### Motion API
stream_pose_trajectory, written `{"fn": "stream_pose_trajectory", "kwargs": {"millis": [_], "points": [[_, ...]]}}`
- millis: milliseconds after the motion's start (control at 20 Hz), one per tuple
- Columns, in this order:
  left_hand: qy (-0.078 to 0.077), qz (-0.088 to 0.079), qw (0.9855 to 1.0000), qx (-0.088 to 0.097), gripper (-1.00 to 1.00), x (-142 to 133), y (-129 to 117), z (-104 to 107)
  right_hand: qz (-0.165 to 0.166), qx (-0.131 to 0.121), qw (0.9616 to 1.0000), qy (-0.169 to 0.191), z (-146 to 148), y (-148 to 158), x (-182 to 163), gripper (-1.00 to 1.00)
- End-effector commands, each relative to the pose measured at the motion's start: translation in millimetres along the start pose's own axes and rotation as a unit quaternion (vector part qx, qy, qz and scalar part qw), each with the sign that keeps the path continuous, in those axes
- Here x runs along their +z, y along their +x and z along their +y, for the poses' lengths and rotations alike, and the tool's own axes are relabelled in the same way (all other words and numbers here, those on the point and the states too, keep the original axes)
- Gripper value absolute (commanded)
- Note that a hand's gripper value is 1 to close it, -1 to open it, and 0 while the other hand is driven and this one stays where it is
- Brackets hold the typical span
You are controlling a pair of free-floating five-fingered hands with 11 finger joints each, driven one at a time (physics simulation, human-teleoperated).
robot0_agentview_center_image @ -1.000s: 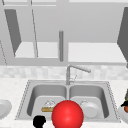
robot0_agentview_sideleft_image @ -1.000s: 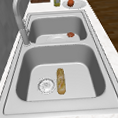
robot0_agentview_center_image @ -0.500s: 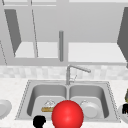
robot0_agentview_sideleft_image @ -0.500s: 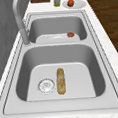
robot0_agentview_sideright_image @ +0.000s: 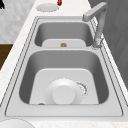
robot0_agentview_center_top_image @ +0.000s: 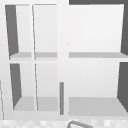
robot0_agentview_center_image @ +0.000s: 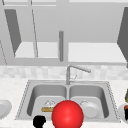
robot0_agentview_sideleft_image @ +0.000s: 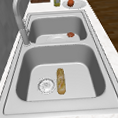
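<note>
Nearest the front camera there was a big red ball (robot0_agentview_center_image: pixel 67 114) sitting over the sink's front edge, and just left of it a black hand (robot0_agentview_center_image: pixel 39 121), the left one. It was a dark blob, so I couldn't tell how far open it was or whether it had hold of anything.

Behind them, the double sink (robot0_agentview_center_image: pixel 25 93): the left basin had a long bread roll (robot0_agentview_sideleft_image: pixel 60 81) lying flat right beside the drain strainer (robot0_agentview_sideleft_image: pixel 46 85). The right basin held a white plate (robot0_agentview_sideright_image: pixel 63 92) on its floor, with a small reddish thing (robot0_agentview_sideleft_image: pixel 70 34) by it.

Further off on the table, right of the sink, a plate (robot0_agentview_sideleft_image: pixel 74 4) carried an orange-brown fruit (robot0_agentview_sideleft_image: pixel 70 2), bottle (robot0_agentview_sideleft_image: pixel 57 0) beside it. Above, the wall cabinet (robot0_agentview_center_top_image: pixel 62 57) stood open with bare shelves.
</note>
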Motion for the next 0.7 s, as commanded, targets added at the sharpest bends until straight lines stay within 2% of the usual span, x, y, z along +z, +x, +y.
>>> {"fn": "stream_pose_trajectory", "kwargs": {"millis": [0,150,250,650], "points": [[0.000,0.000,1.0000,0.000,0.00,0.0,0.0,0.0,0.014,-0.003,0.9998,-0.013,-10.2,-2.5,9.6,-1.00],[0.000,0.000,1.0000,0.000,0.00,0.0,0.0,0.0,0.013,0.016,0.9998,-0.006,-16.3,-3.1,23.3,-1.00],[0.000,0.000,1.0000,0.000,0.00,0.0,0.0,0.0,0.014,0.020,0.9997,0.000,-26.6,-4.5,24.2,-1.00],[0.000,0.000,1.0000,0.000,0.00,0.0,0.0,0.0,-0.001,0.012,0.9993,0.034,-76.4,-23.5,1.5,-1.00]]}}
